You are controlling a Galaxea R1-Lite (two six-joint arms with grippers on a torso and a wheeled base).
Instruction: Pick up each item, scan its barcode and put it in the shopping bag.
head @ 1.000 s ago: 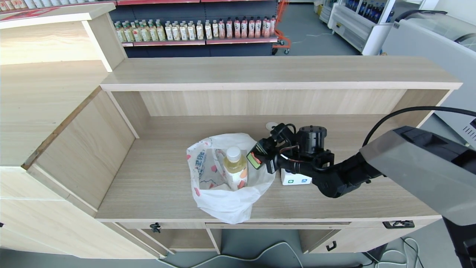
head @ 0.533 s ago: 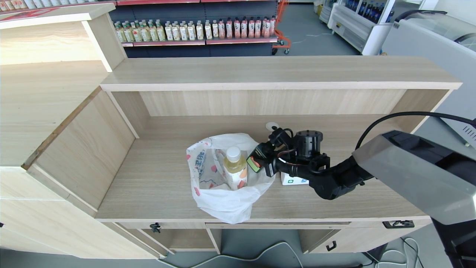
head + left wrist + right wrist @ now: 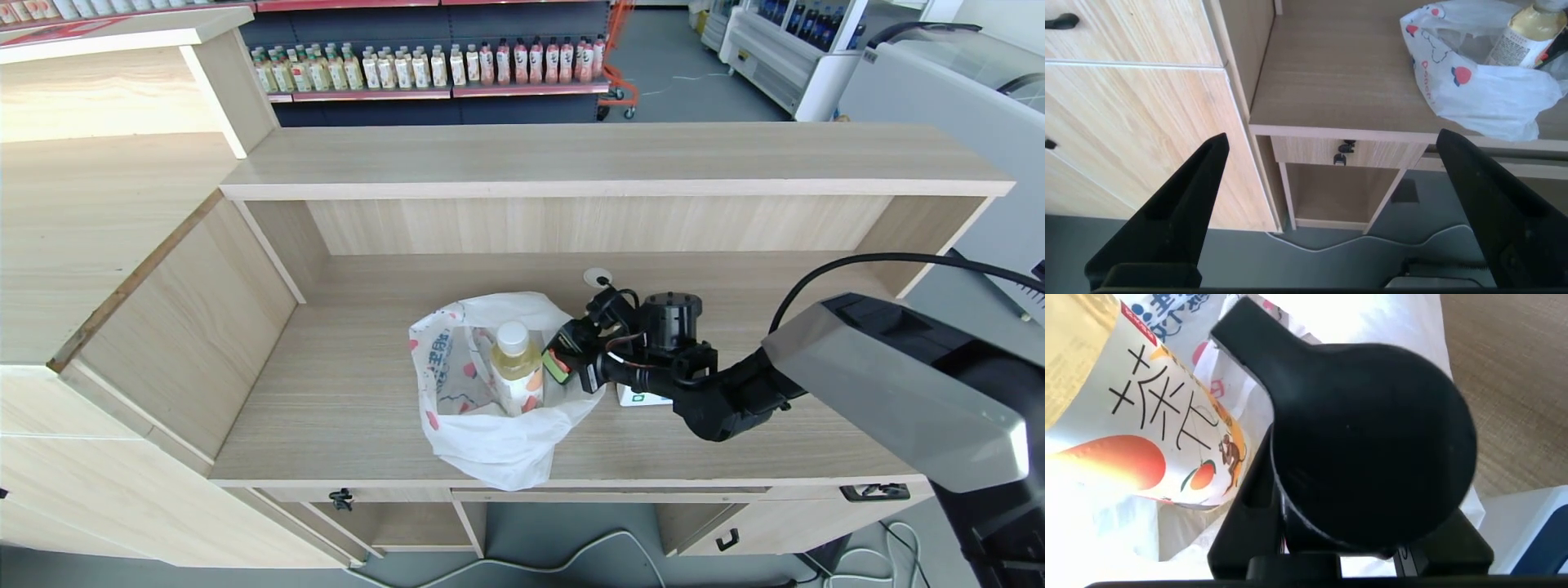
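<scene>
We are looking at the shopping bag point(image 3: 490, 445), a white plastic one with red and blue print. It is sitting open-mouthed near the middle of the wooden counter point(image 3: 343, 392). A bottle point(image 3: 516, 369) of pale yellow drink with a white cap is standing upright inside it, toward the bag's 3 o'clock side.

At the bag's 3 o'clock rim the right gripper point(image 3: 581, 366) is hovering, holding a black pump-top bottle. The pump-top bottle's green and orange edge is facing the drink bottle. Its body is hiding the fingers, so we are judging the hold from the pump-top bottle riding clear of the counter on the arm. In the right wrist view the pump-top bottle is sitting just beside the drink bottle's label, with bag plastic around both. We cannot tell whether the two are touching.

A white box point(image 3: 645, 398) with green and blue marks is lying on the counter just at 3 o'clock of the bag, mostly hidden under the right arm.

The left gripper point(image 3: 1333, 140) is hanging out in front of the counter toward its 7 o'clock side, well apart from the bag. Its jaws are spread wide with nothing between them. Past them we are seeing a drawer handle point(image 3: 1343, 153) under the counter's front edge and a pale cable point(image 3: 1355, 245) trailing on the grey floor.

Farther out, a small white disc point(image 3: 597, 276) is sitting in the counter at the bag's 1 o'clock. Beyond the raised ledge at 12 o'clock, a shop shelf point(image 3: 424, 91) is carrying a row of bottles. White freezers point(image 3: 800, 57) are standing at 2 o'clock.
</scene>
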